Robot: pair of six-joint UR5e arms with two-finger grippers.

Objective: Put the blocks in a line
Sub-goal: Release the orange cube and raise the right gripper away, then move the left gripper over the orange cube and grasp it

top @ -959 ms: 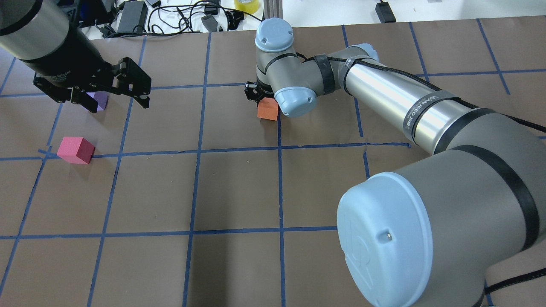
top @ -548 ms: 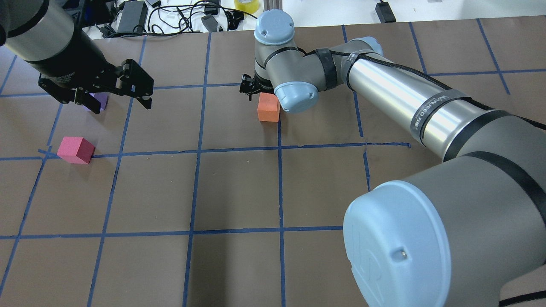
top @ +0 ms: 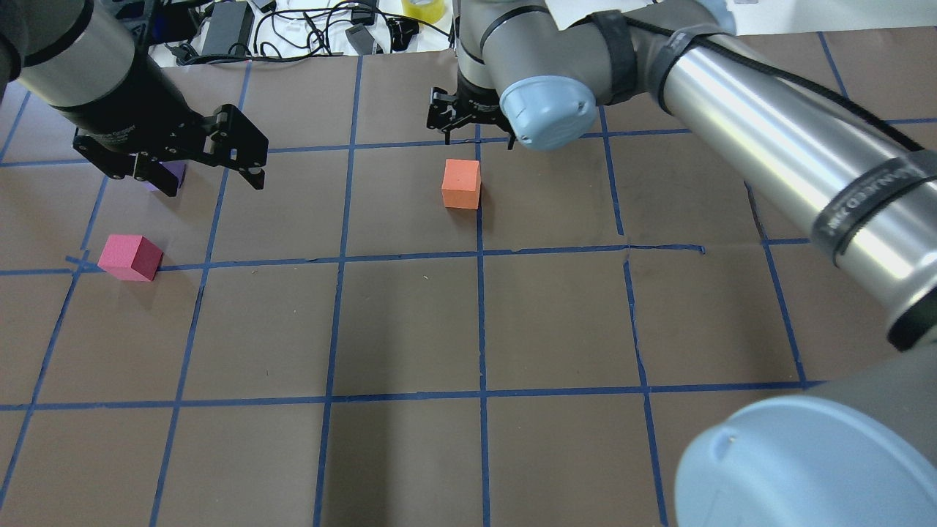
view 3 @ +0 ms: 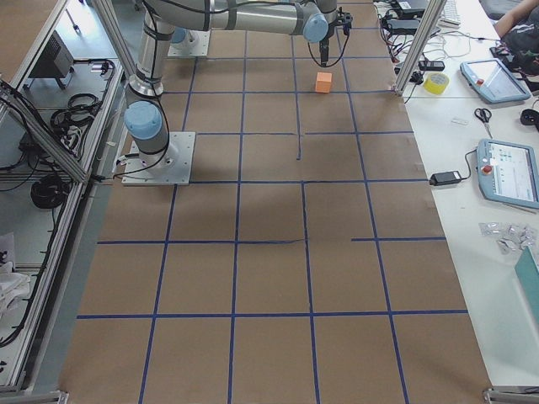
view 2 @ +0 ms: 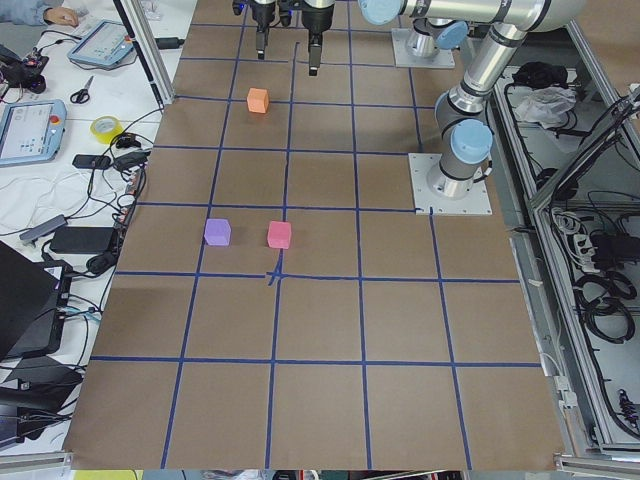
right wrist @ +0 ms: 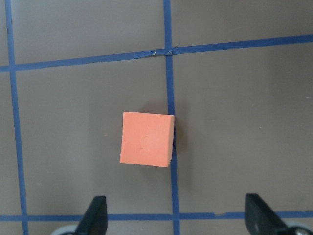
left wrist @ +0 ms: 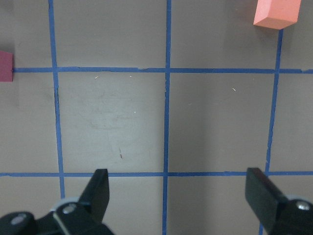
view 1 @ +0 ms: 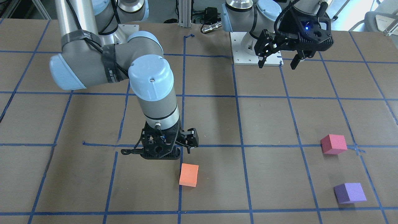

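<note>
The orange block point(top: 461, 184) rests on the brown table beside a blue tape line, also in the front view point(view 1: 189, 175) and right wrist view point(right wrist: 147, 139). My right gripper point(top: 472, 124) hangs open and empty above it, just beyond it point(view 1: 158, 152). The pinkish-red block point(top: 131, 257) lies at the left on a tape line just beside a crossing point(view 1: 334, 144). The purple block point(view 1: 349, 193) lies beyond it, mostly hidden behind my left gripper in the overhead view point(top: 174, 174). My left gripper point(top: 211, 183) is open and empty, high above the table point(view 1: 277, 64).
Blue tape lines form a grid on the table point(top: 410, 322). Cables, power bricks and a yellow tape roll point(top: 423, 7) lie past the far edge. The left arm's base plate point(view 1: 248, 60) sits on the robot's side.
My right gripper has lifted up and away from the orange block, which stays on the table. The left gripper has barely moved.
</note>
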